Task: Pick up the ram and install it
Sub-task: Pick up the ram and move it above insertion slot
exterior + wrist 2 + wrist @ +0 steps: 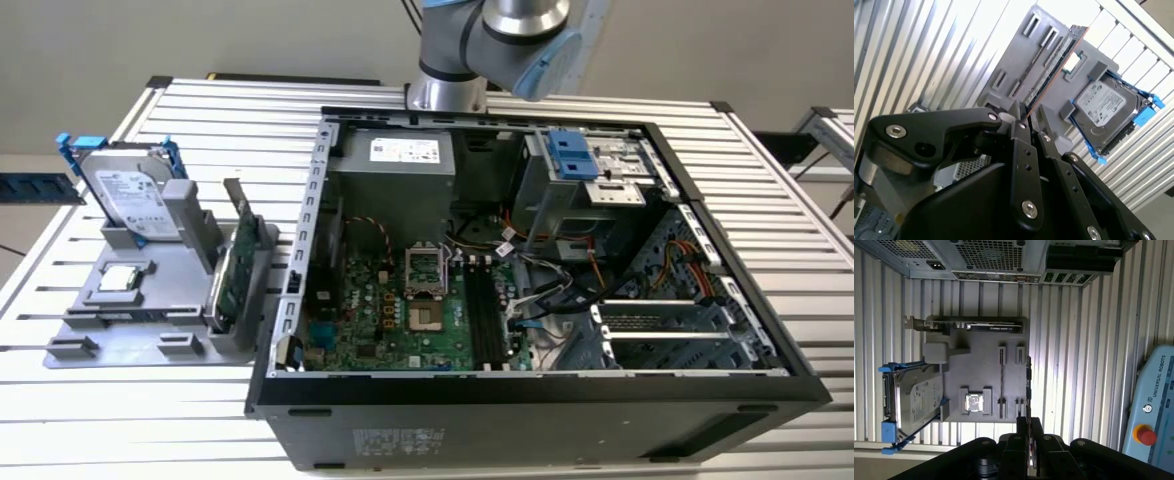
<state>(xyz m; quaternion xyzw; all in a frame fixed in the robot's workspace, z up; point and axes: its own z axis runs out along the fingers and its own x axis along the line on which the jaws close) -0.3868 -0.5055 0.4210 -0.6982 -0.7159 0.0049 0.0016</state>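
Silvery ribbed table (80,400), plain grey tray (979,347). Silver drive (919,400) on bright blue rails (889,432). Black case (534,420), green board (380,320) inside. Dark ram (1052,63), coppery along one edge. Black gripper (1028,114). Pale blue pendant (1154,390), red button (1146,435).

Exterior view looks steeply down, fairly near, on open computer case (534,385) and grey holder (134,295); both wrist views look past the gripper (1028,421) onto that holder.

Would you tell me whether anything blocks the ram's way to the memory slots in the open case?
Nothing visible does. The gripper holds the ram; the memory slots lie uncovered, with cables close beside them on the exterior view's right.
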